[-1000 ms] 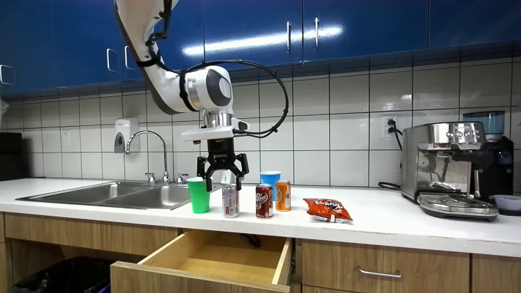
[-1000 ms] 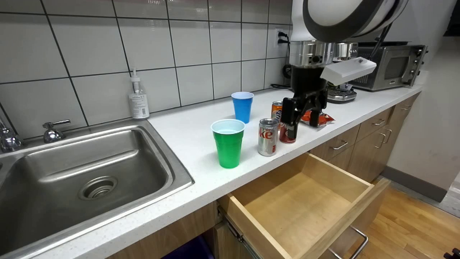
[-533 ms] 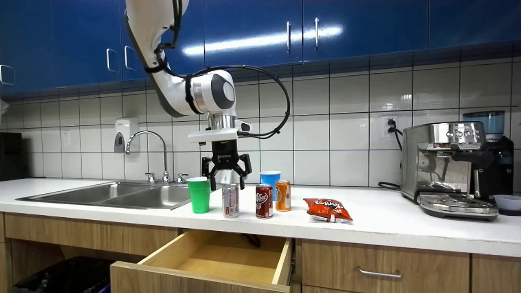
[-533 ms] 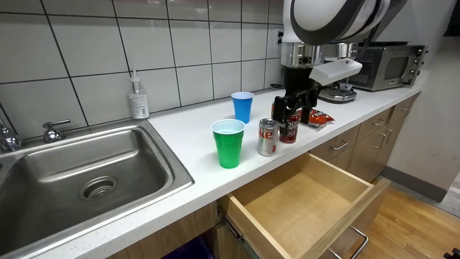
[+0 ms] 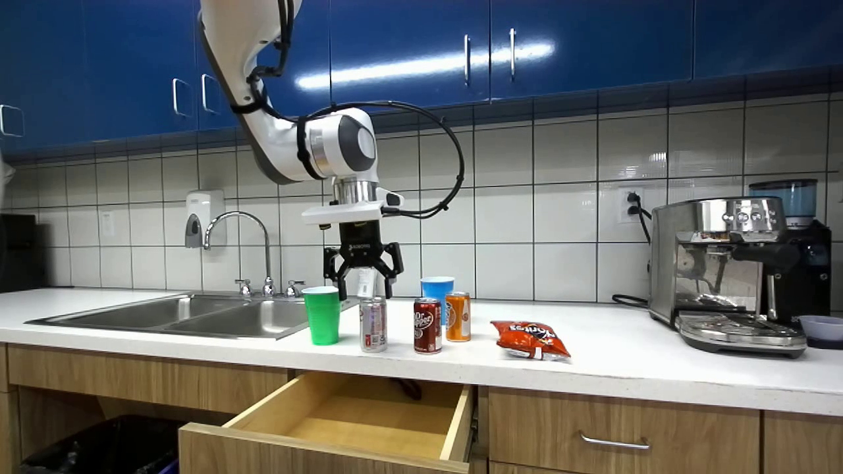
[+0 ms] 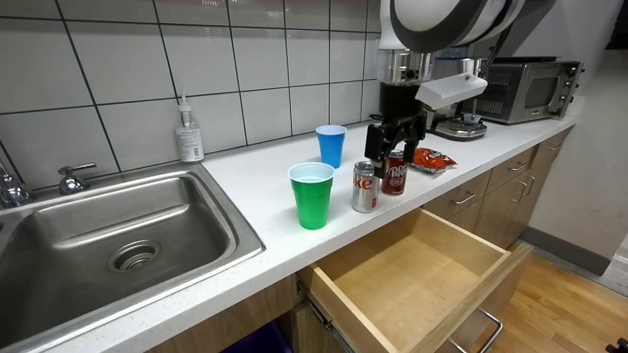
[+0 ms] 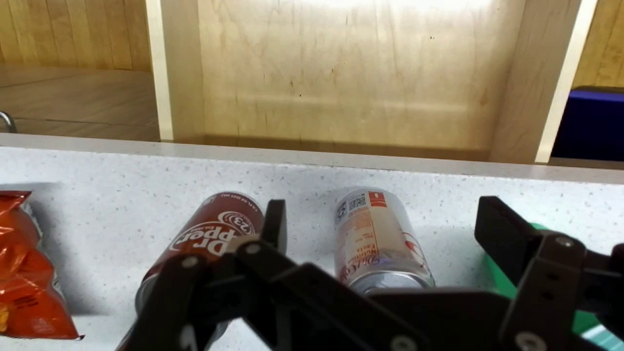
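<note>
The jaws were parted and empty, flanking the silver can (image 7: 378,239) in the wrist view; their wide spread apparently prevented contact. The can stood upright on the surface (image 5: 612,349), presumably steady on its base, between green cup (image 5: 323,316) and Dr Pepper can (image 5: 427,326). The wrist view mostly concealed the cup; a dark item (image 5: 409,388) at the back of the drawer (image 5: 369,418) was unidentifiable.

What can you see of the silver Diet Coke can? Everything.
The silver can looks like metal, with red lettering and a printed nutrition panel. It stands upright on the white counter near its front edge, between the green cup and the Dr Pepper can, touching neither. The open gripper hovers above with no contact visible. Whether the can has been opened can't be told.
</note>
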You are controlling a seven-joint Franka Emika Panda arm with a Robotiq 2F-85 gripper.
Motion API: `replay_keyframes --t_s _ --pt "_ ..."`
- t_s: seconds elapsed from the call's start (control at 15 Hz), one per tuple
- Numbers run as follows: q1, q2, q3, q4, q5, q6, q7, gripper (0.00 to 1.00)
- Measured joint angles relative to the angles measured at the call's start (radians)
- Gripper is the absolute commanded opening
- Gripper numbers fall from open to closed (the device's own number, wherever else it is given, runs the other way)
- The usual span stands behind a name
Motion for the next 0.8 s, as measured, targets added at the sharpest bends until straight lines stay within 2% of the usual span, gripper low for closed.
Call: replay_keyframes --t_s 0.8 --pt "0.000 0.000 0.000 0.010 -0.003 0.016 -0.001 1.00"
